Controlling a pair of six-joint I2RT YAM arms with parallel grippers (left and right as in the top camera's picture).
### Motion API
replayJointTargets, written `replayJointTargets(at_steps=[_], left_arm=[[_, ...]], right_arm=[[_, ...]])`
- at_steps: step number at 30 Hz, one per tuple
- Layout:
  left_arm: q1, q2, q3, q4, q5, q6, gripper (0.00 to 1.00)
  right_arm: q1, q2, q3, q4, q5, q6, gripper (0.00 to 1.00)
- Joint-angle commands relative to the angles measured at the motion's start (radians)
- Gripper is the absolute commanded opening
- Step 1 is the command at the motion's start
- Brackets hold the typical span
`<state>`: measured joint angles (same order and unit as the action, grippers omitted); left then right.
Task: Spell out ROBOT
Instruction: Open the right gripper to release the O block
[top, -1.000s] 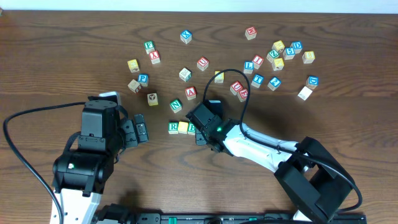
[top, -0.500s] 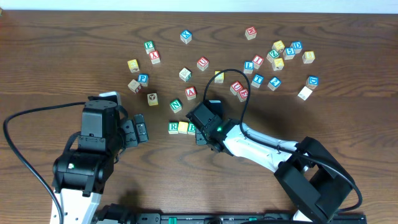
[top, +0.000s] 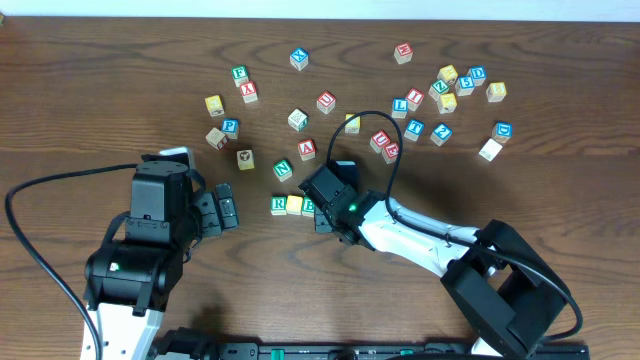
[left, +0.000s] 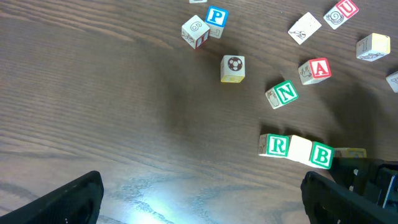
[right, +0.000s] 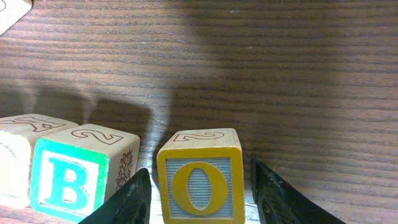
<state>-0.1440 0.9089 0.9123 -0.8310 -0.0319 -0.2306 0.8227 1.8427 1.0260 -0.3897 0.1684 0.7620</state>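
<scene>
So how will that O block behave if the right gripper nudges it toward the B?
The O block looks like rigid wood with flat faces, so it should slide rather than roll. Resting flat on the table, a cube like this seems unlikely to tip.

Green-lettered R (left: 275, 145), a pale block (left: 300, 149) and green B (left: 321, 155) stand touching in a row on the desk (left: 124, 124). Yellow O (right: 199, 183) stands upright just right of B, with a narrow gap between them.
</scene>
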Motion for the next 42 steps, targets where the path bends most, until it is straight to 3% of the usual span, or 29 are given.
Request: replayJointTargets(at_steps=[1, 34, 42], left_arm=[[0.005, 0.0, 0.022, -0.002, -0.005, 0.013, 1.0], [0.005, 0.0, 0.022, -0.002, -0.005, 0.012, 1.0], [0.005, 0.0, 0.022, -0.002, -0.005, 0.012, 1.0]], right_arm=[[0.003, 0.009, 0.013, -0.004, 0.009, -0.001, 0.46], [0.003, -0.012, 0.165, -0.153, 0.132, -0.019, 0.43], [-0.002, -0.012, 0.179, -0.154, 0.253, -0.019, 0.31]])
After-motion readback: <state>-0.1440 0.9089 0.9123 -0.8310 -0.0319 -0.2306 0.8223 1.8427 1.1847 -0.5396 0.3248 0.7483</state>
